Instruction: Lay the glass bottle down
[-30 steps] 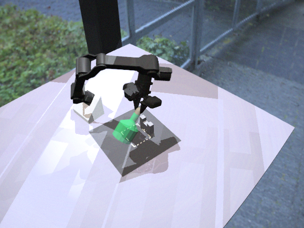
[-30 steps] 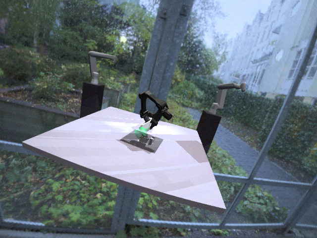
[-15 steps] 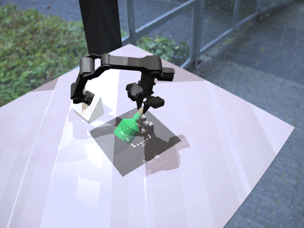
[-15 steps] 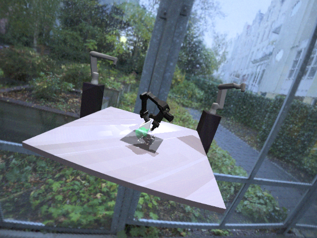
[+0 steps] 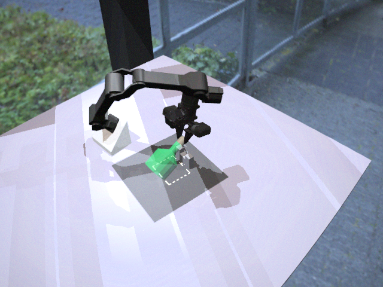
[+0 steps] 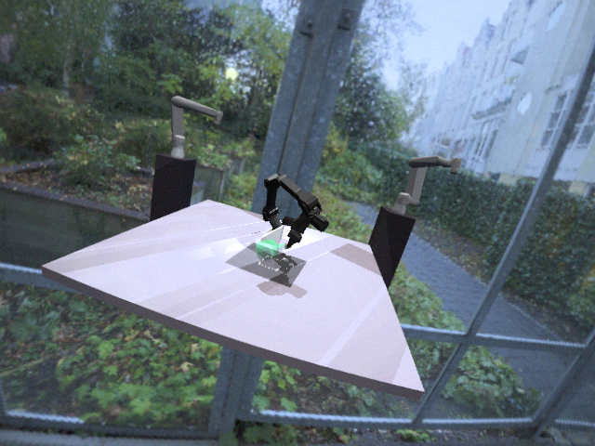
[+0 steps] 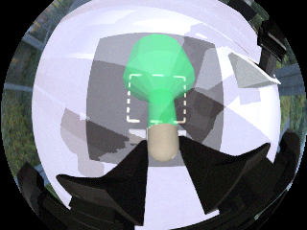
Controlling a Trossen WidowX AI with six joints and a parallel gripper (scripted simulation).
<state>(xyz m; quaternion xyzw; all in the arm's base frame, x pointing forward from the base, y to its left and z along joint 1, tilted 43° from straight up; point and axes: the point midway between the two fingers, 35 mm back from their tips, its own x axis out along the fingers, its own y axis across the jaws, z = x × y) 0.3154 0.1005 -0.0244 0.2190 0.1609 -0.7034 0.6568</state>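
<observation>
Green bottle (image 5: 162, 160) (image 6: 267, 247) (image 7: 159, 72), one: in the top view, long axis slanting, base lower left, neck upper right; over the grey mat (image 5: 154, 204) (image 6: 240, 261) (image 7: 103, 57), body partly overlapping the dashed outline (image 5: 168, 184) (image 6: 259, 262) (image 7: 128, 101). Gripper (image 5: 182, 139) (image 6: 288, 246) (image 7: 163, 142): clamped on the bottle's tan-tipped neck. White wedge (image 5: 123, 139) (image 6: 277, 233) (image 7: 245, 72): upper left of bottle, apart.

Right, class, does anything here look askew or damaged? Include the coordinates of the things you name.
The green bottle (image 5: 161, 161) (image 6: 267, 247) (image 7: 159, 64) is askew: gripped at its neck end, it overlaps the dashed outline (image 5: 169, 184) (image 7: 128, 98) only partly in the top view. I see no break or spill.
</observation>
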